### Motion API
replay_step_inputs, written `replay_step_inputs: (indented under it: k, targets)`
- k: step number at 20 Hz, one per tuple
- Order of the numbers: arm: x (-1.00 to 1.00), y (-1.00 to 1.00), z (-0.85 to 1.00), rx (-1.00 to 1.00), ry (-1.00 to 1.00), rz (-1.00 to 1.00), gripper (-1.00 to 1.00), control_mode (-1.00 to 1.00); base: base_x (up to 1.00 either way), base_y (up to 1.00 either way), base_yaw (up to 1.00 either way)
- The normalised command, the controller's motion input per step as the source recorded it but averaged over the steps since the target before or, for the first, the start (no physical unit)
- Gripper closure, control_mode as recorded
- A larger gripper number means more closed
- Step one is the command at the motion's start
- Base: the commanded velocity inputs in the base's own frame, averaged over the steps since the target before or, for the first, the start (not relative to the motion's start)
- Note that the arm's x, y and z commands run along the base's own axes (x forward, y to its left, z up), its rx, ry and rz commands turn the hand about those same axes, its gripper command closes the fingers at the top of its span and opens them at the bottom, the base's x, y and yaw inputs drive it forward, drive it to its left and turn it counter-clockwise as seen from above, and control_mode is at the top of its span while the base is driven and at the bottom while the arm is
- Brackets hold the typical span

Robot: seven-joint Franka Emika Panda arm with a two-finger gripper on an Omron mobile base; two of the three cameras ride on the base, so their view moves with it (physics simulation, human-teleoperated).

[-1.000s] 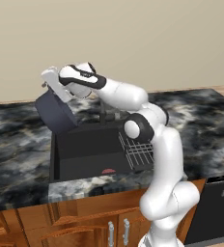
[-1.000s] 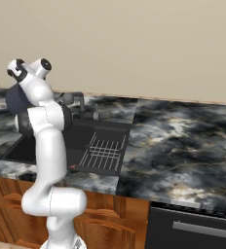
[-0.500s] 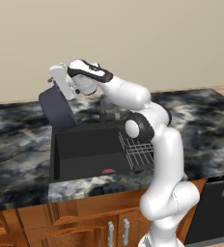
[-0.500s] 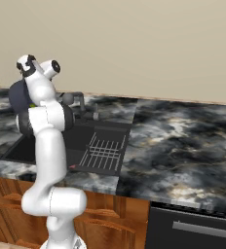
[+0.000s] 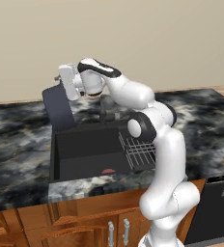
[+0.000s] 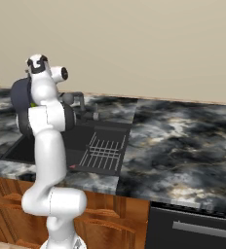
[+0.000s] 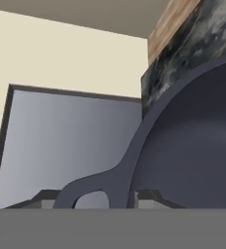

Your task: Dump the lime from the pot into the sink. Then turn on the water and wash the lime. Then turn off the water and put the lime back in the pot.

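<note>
The dark blue-grey pot (image 5: 60,108) hangs tipped steeply on its side over the back left corner of the black sink (image 5: 87,144). My gripper (image 5: 67,86) holds it from above, shut on one loop handle. In the hand view that handle (image 7: 88,192) runs between my fingertips (image 7: 149,197), and the pot's dark inside (image 7: 193,146) looks bare. From the right base view the pot (image 6: 18,97) sits behind my arm, above the sink (image 6: 17,148). A small green bit of the lime shows there between the pot and my arm.
A grey wire rack (image 5: 139,149) fills the sink's right part, and a flat pink-red patch (image 5: 108,171) lies on its floor. The dark faucet (image 5: 106,103) stands behind the basin. Marble counter (image 6: 183,141) stretches right; a dishwasher front (image 6: 193,228) sits below.
The hand has swung up and rolled, tipping the pot from an already steep tilt to nearly on edge over the sink's back left corner. The grip stays the same.
</note>
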Motion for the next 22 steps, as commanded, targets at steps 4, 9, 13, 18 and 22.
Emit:
replay_step_inputs:
  k: [4,9,13,18,22]
  targets:
    - [0.25,-0.07,0.0,0.13,0.0,0.0,1.0,-1.0,0.0,0.0,0.0]
    - [0.38,-0.09,0.02,0.11,0.0,0.0,1.0,-1.0,0.0,0.0,0.0]
    - [0.42,-0.16,0.11,0.07,0.0,0.0,1.0,-1.0,0.0,0.0,0.0]
    - [0.26,-0.17,0.2,0.06,0.0,0.0,1.0,-1.0,0.0,0.0,0.0]
    - [0.17,-0.16,0.24,0.07,0.0,0.0,1.0,-1.0,0.0,0.0,0.0]
